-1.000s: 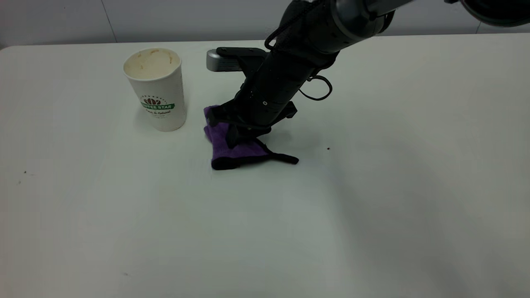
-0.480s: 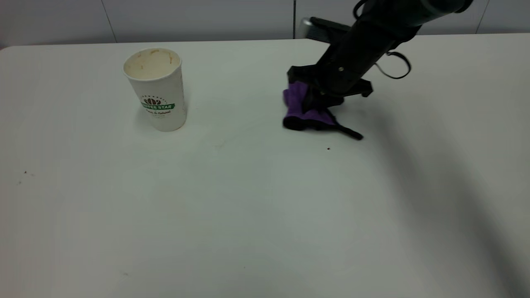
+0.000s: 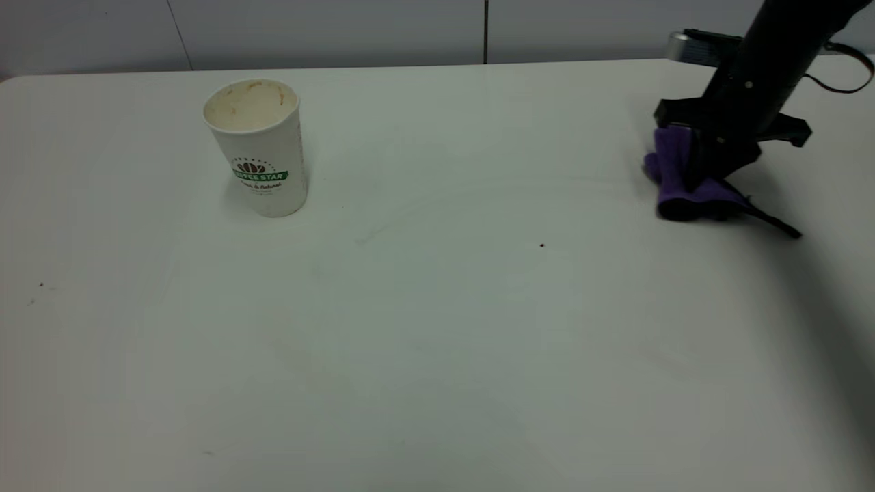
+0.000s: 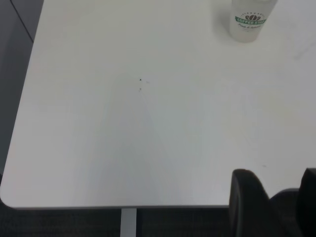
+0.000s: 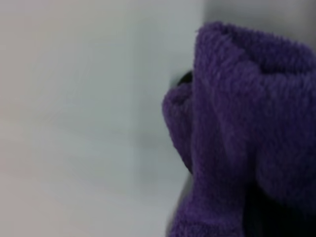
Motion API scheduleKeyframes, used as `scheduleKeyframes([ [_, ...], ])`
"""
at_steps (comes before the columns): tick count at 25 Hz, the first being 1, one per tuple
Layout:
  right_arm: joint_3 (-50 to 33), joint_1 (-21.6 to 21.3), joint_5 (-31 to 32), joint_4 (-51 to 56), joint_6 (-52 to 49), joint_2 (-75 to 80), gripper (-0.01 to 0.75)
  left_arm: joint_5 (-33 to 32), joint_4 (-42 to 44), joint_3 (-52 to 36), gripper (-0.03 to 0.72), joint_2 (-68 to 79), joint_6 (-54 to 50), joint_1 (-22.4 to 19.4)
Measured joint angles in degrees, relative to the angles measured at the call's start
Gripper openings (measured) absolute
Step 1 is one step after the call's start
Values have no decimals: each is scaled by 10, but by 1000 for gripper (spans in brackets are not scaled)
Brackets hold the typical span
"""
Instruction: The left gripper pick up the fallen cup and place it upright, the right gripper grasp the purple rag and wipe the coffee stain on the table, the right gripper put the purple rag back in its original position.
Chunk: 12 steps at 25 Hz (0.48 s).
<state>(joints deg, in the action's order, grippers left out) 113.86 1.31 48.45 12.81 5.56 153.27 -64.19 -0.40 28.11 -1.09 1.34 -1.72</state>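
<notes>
The cup point(image 3: 258, 147) stands upright at the table's point(image 3: 437, 342) back left, and also shows in the left wrist view point(image 4: 248, 19). My right gripper point(image 3: 704, 179) is at the far right of the table, shut on the purple rag point(image 3: 673, 171). The rag's lower edge rests on the table and its black tail trails to the right. The rag fills the right half of the right wrist view point(image 5: 247, 123) and hides the fingers there. No coffee stain shows; only a faint smear point(image 3: 366, 236) lies right of the cup. My left gripper point(image 4: 276, 180) is open and empty above the table's near-left corner.
A tiny dark speck point(image 3: 542, 244) lies mid-table and two more point(image 3: 37, 287) near the left edge. The table's rounded corner and edge point(image 4: 64, 205) show in the left wrist view, with dark floor beyond. A grey wall runs behind the table.
My right gripper has carried the purple rag from beside the cup across the table to the far right. The cup has not moved.
</notes>
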Motion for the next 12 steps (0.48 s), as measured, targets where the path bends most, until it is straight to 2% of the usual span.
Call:
scheduleKeyframes([
  [2,-4,-11,19,-23,1,-13,170,0,0,0,275,0,0,0],
  [4,-7,-13,43,-44,2,-37,299,0,0,0,275,0,0,0],
  [7,-8,-12,89,-78,13,-93,582,0,0,0,275,0,0,0],
  [8,-8,-11,111,-84,21,-116,642,0,0,0,275,0,0,0],
  [10,-8,-11,160,-85,32,-159,708,0,0,0,275,0,0,0],
  [12,-8,-11,196,-86,35,-207,723,0,0,0,275,0,0,0],
])
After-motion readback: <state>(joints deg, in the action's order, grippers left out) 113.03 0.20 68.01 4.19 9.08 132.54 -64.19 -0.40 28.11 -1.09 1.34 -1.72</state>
